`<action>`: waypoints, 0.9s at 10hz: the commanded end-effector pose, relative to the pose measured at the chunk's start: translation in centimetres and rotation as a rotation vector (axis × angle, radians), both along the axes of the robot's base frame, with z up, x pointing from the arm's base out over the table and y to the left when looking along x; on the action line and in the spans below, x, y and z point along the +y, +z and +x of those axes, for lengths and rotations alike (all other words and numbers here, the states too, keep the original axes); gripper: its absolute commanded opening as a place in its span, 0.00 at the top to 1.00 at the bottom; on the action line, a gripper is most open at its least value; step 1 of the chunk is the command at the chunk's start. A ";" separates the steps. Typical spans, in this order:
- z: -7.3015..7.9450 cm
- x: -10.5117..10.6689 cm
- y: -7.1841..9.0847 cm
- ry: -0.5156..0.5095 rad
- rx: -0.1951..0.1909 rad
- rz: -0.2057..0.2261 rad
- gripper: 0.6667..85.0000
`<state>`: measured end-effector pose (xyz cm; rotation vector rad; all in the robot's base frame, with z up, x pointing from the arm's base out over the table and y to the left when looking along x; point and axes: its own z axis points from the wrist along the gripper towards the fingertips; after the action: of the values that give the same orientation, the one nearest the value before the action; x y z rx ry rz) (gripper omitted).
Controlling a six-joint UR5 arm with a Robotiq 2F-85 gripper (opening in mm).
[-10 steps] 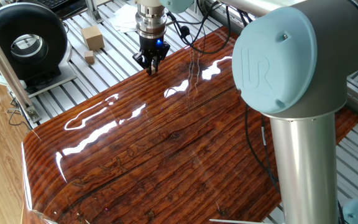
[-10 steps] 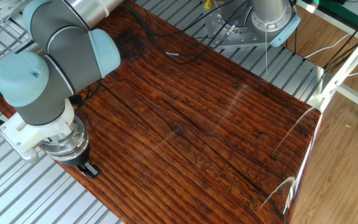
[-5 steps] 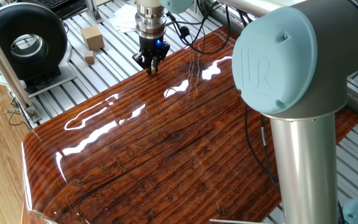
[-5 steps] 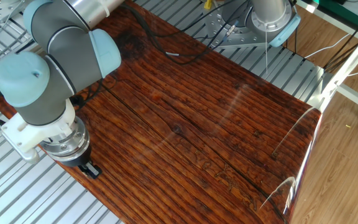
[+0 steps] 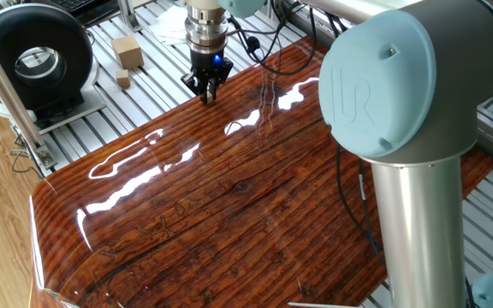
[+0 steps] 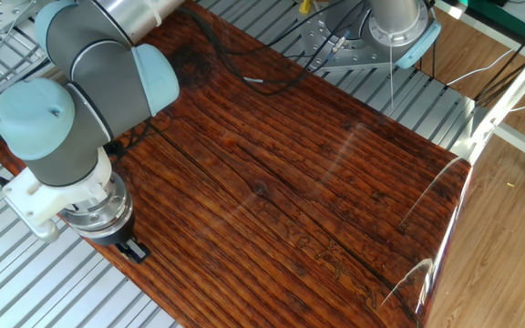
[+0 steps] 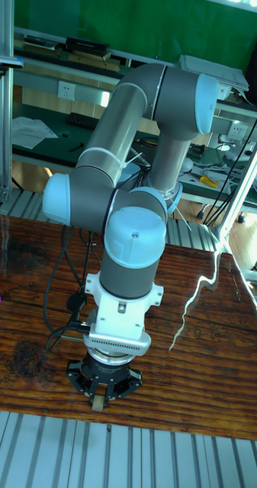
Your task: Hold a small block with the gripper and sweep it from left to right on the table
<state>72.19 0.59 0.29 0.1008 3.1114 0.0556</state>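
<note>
My gripper (image 7: pixel 98 399) points straight down at the edge of the dark reddish-brown table (image 7: pixel 189 366). In the tall fixed view its black fingers are shut on the small block (image 7: pixel 98 403), a tiny light-tan cube whose bottom shows between the tips, at or just above the wood. In one fixed view the gripper (image 5: pixel 206 94) stands at the far edge of the table (image 5: pixel 229 197), and the block can be made out between its fingers there. In the other fixed view the gripper (image 6: pixel 135 250) hangs at the table's near left edge (image 6: pixel 180 301), with the block hidden under the wrist.
On the grey slatted base beyond the table lie a bigger tan box-shaped block (image 5: pixel 128 51) and another small tan cube (image 5: pixel 123 79), beside a black round device (image 5: pixel 34 58). The arm's big elbow (image 5: pixel 400 94) fills the foreground. Cables (image 5: pixel 268 51) trail over the far corner.
The gripper has crept a very short way along the table edge with the block still in it. Nothing else has moved.
</note>
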 end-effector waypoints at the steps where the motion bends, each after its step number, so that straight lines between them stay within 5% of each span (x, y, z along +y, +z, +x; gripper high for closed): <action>1: 0.0 0.3 0.3 -0.007 0.000 0.014 1.00; 9: 0.0 1.1 0.1 -0.018 -0.001 0.016 1.00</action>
<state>72.15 1.37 0.25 0.1138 3.1125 0.0625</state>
